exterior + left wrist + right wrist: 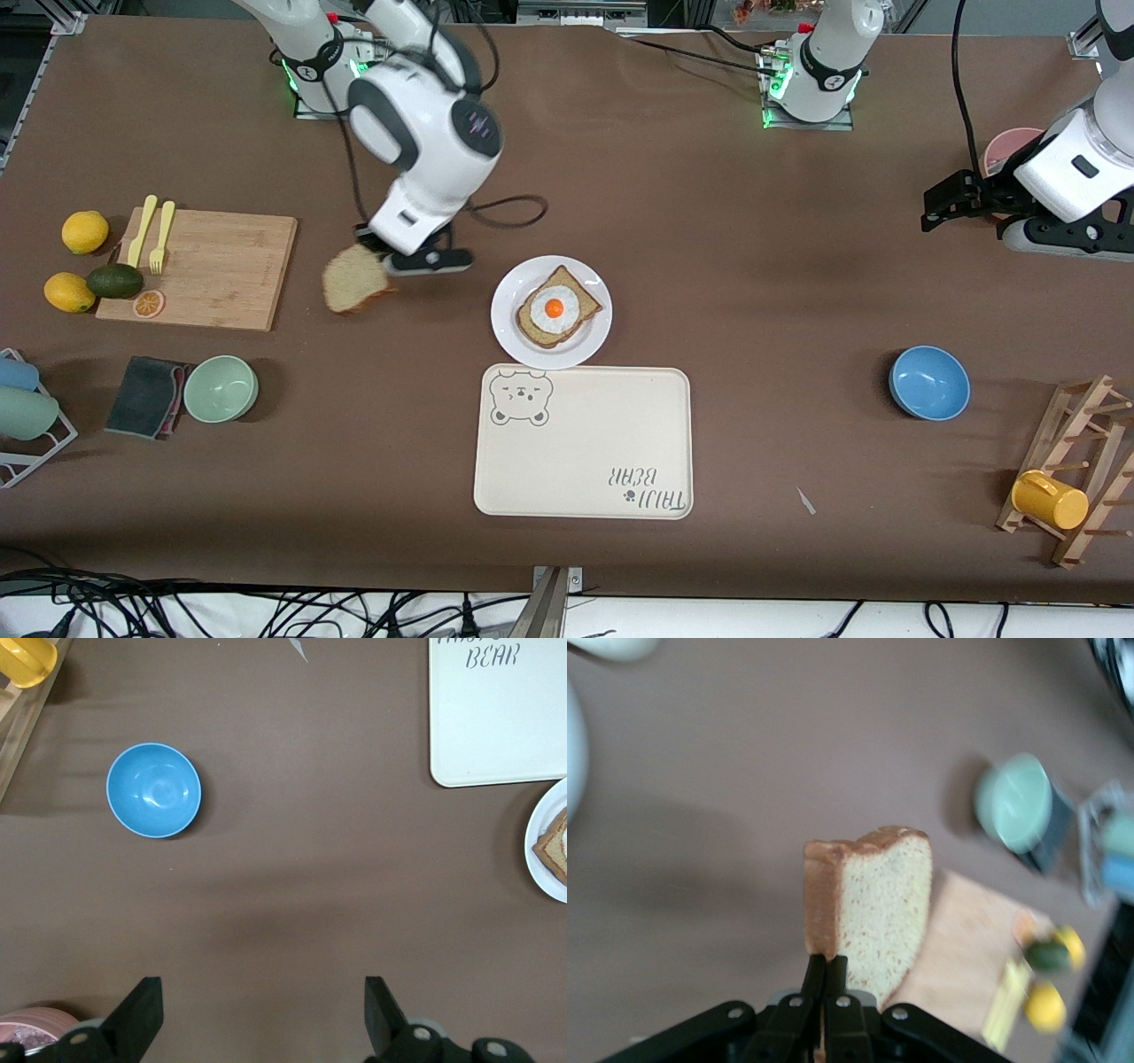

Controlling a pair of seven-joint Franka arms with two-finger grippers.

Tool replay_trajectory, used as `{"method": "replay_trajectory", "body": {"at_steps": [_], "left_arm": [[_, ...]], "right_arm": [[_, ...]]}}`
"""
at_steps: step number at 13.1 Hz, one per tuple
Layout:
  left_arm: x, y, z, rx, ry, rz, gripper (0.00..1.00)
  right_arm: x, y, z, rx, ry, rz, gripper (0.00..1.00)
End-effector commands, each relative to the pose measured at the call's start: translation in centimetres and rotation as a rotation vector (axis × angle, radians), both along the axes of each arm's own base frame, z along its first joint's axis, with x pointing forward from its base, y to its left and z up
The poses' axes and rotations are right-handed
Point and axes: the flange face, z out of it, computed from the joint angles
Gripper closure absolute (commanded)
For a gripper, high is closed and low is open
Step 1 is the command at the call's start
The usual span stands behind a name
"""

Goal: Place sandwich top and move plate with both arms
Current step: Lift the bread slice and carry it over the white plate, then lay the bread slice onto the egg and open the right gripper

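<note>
My right hand is clamped on one edge of the top slice, fingers pinched nearly together on the crust. The slice hangs in the air, tilted, sticking out from the hand toward the board, over bare bench between board and plate.

Key relation: the plate lies on the other side of my hand from the slice, toward the left arm's end of the bench. On it sits the egg slice, turned at an angle, one corner pointing up-bench. So, as I judge it, the carry goes across toward the plate, and the top slice needs levelling and turning to match that angle before release.

The right hand is much nearer the plate than the left.

My left hand waits wide open, well apart from everything, over bare bench near the pink dish. From its wrist view the blue bowl lies ahead, with the plate's rim just at the view's edge beside the tray. The tray sits just beside the plate, nearer the camera.

Plate move not started; topping comes first.
</note>
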Motion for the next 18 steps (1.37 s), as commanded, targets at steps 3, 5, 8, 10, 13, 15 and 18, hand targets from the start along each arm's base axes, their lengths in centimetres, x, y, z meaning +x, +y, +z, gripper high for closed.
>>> {"method": "replay_trajectory", "body": {"at_steps": [3, 5, 8, 10, 13, 15, 18], "left_arm": [[0.2, 0.1, 0.6, 0.028, 0.005, -0.023, 0.00], [0.2, 0.1, 0.6, 0.028, 0.005, -0.023, 0.00], [0.2, 0.2, 0.6, 0.028, 0.005, -0.023, 0.00], [0.2, 0.1, 0.6, 0.028, 0.005, -0.023, 0.00], [0.2, 0.2, 0.6, 0.028, 0.005, -0.023, 0.00], [0.2, 0.1, 0.6, 0.028, 0.005, -0.025, 0.00], [0.2, 0.2, 0.6, 0.028, 0.006, -0.023, 0.00]], "right_arm": [[-2.1, 9.6, 0.5, 0.145, -0.102, 0.378, 1.00], [-3.6, 13.1, -2.1, 0.130, -0.096, 0.461, 1.00], [-6.6, 16.9, -5.4, 0.108, -0.052, 0.507, 1.00], [-6.2, 19.1, -6.6, 0.094, -0.037, 0.457, 1.00], [-5.2, 18.9, -8.3, 0.071, -0.047, 0.429, 1.00], [-6.0, 19.5, -8.9, 0.066, -0.044, 0.436, 1.00], [-5.9, 19.6, -10.1, 0.063, -0.065, 0.386, 0.59]]}}
